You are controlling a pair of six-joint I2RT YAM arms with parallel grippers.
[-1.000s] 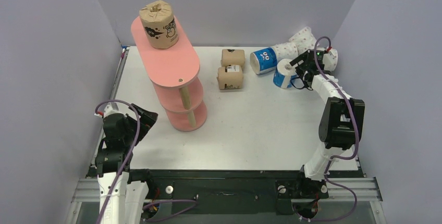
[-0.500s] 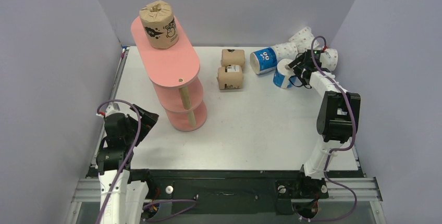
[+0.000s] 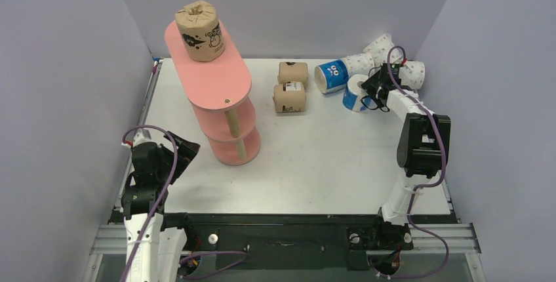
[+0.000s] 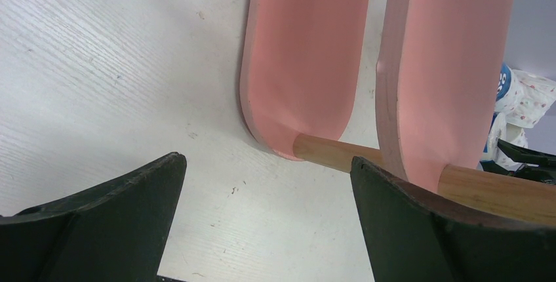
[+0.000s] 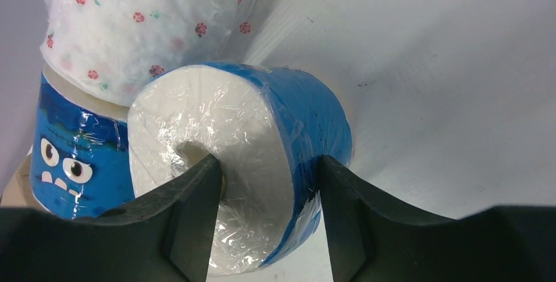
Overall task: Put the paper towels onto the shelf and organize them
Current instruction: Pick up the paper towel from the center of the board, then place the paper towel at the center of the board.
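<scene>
The pink shelf (image 3: 210, 75) stands at the far left with one brown roll (image 3: 200, 31) upright on its top board. Two brown rolls (image 3: 291, 85) lie on the table mid-back. My right gripper (image 3: 367, 88) is closing on a blue roll (image 3: 354, 93); in the right wrist view one finger (image 5: 190, 229) sits in its core and the other against its blue side (image 5: 315, 131). Another blue roll (image 3: 331, 75) and white pink-dotted rolls (image 3: 377, 52) lie behind it. My left gripper (image 3: 180, 151) is open and empty, near the shelf's foot (image 4: 301, 52).
The grey side and back walls close in the table (image 3: 328, 157). A wooden post (image 4: 328, 153) joins the shelf's lower boards just ahead of my left fingers. A blue roll with a face print (image 5: 72, 151) and a dotted roll (image 5: 151, 20) crowd the roll being gripped.
My right gripper has moved down onto the blue roll. The left arm has barely moved.
</scene>
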